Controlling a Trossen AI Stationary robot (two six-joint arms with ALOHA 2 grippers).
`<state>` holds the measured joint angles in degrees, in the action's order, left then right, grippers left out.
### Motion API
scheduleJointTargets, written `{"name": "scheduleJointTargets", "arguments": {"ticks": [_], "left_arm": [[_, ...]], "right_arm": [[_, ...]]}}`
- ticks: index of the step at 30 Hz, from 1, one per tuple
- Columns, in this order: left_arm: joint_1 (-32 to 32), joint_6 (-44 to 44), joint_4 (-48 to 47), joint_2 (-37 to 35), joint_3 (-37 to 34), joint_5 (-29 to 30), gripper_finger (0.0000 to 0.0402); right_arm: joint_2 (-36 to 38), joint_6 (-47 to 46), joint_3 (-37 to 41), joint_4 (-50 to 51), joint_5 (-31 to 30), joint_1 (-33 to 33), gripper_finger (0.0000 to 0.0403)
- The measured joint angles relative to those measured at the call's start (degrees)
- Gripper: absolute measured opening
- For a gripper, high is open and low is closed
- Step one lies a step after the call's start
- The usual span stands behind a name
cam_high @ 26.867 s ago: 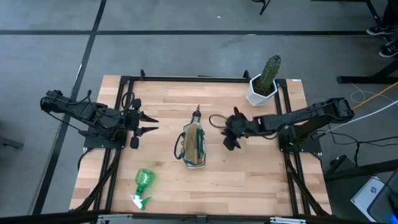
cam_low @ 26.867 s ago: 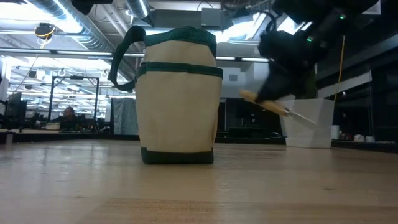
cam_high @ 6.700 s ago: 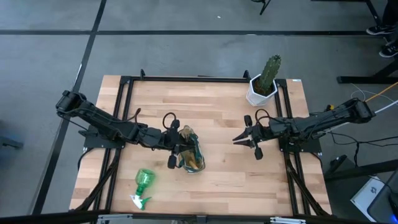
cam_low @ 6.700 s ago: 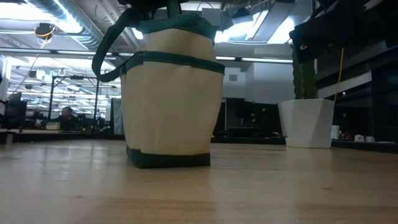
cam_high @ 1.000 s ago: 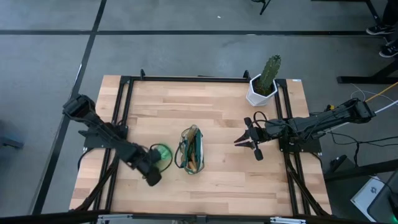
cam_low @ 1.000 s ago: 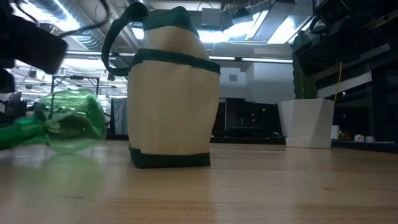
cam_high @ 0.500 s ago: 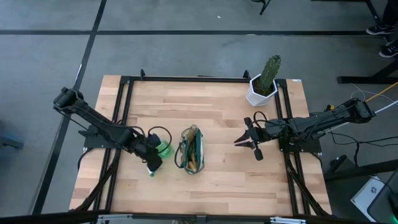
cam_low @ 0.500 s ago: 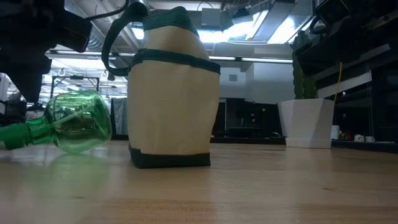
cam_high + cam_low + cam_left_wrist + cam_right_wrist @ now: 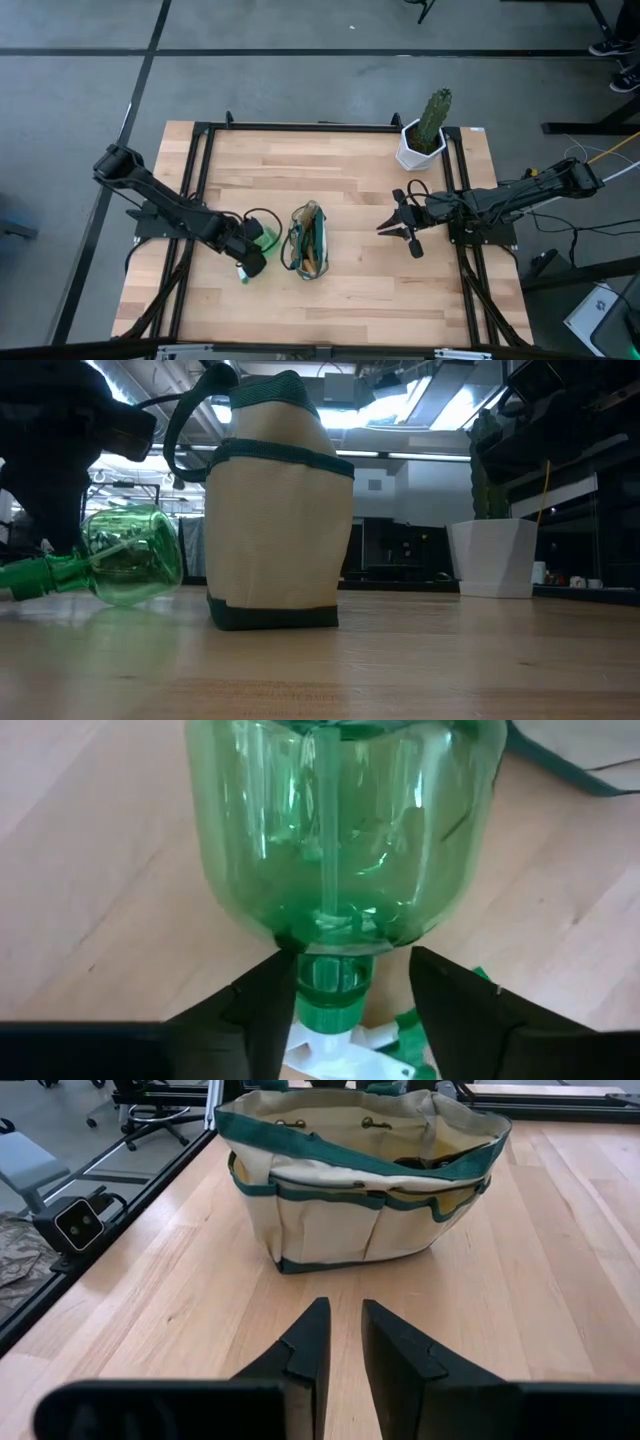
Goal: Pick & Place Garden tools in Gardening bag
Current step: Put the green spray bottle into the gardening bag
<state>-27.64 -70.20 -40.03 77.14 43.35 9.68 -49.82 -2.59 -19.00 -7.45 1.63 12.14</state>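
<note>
We are about to grip the green spray bottle (image 9: 125, 555) by its neck, our left claw (image 9: 340, 995) open around it just beside the bag (image 9: 308, 240), risking a slip or a toppled bag, while our right claw (image 9: 403, 227), nearly pressed together, is waiting well beyond the bag.

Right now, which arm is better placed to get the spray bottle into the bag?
Left. Its end effector is open around the spray bottle's neck, right beside the gardening bag. The right end effector waits empty, farther off.
</note>
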Motion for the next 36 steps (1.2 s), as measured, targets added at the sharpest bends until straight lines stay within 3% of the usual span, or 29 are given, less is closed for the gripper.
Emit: {"name": "scheduleJointTargets", "arguments": {"ticks": [10,23,36], "left_arm": [[0.0,2.4,-0.1,4.1,0.0,1.3,0.0241],[0.0,2.5,1.6,13.4,0.3,1.4,0.024],[0.0,2.6,2.5,13.9,0.2,3.5,0.0216]], "right_arm": [[0.0,0.0,0.0,0.0,0.0,0.0,0.0062],[0.0,0.0,0.0,0.0,0.0,0.0,0.0062],[0.0,0.0,0.0,0.0,0.0,0.0,0.0062]]}}
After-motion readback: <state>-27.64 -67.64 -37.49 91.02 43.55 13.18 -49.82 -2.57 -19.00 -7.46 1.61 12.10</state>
